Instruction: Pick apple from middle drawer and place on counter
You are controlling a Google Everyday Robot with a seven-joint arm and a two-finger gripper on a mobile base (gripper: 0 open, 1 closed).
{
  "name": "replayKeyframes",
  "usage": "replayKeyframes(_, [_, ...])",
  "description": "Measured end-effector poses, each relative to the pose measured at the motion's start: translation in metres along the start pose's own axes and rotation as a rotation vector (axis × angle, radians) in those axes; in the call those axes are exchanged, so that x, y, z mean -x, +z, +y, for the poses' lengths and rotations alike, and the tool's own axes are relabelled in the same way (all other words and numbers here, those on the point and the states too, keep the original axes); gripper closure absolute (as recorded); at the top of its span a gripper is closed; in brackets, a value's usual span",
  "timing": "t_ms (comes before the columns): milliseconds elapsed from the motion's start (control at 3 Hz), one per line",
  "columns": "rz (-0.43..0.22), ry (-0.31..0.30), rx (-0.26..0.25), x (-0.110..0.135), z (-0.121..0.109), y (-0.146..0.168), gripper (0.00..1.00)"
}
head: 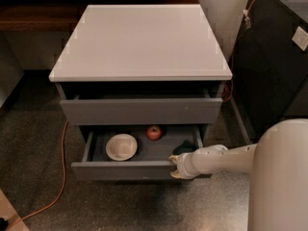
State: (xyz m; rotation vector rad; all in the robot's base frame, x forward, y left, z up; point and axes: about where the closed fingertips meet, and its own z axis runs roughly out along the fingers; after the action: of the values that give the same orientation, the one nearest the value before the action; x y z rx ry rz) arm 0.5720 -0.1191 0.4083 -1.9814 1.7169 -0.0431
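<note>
Apple (154,132), small, round and red with an orange-yellow tinge, sits inside the open middle drawer (125,170), close to its back wall and a little right of centre. Being round, it has no long axis to line up with. A white bowl (121,147), much larger, lies near it at about 8 o'clock, and a dark sponge (185,148) lies at about 4 o'clock. The gripper (174,166) is at the right end of the drawer front, touching or just beside it, so the apple lies at roughly 11 o'clock from the jaws, farther back in the drawer. The jaws are partly spread. The white counter (142,37) is at 12 o'clock, above both drawers
</note>
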Motion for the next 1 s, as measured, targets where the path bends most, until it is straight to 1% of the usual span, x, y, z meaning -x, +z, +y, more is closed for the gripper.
replayKeyframes(333, [0.0,0.0,0.0,0.0,0.0,0.0,0.3])
replayKeyframes(667, [0.002,-0.006,0.006,-0.002,0.003,0.0,0.01])
replayKeyframes(1000, [0.028,-0.104,0.099,-0.029,0.049,-0.008,0.22])
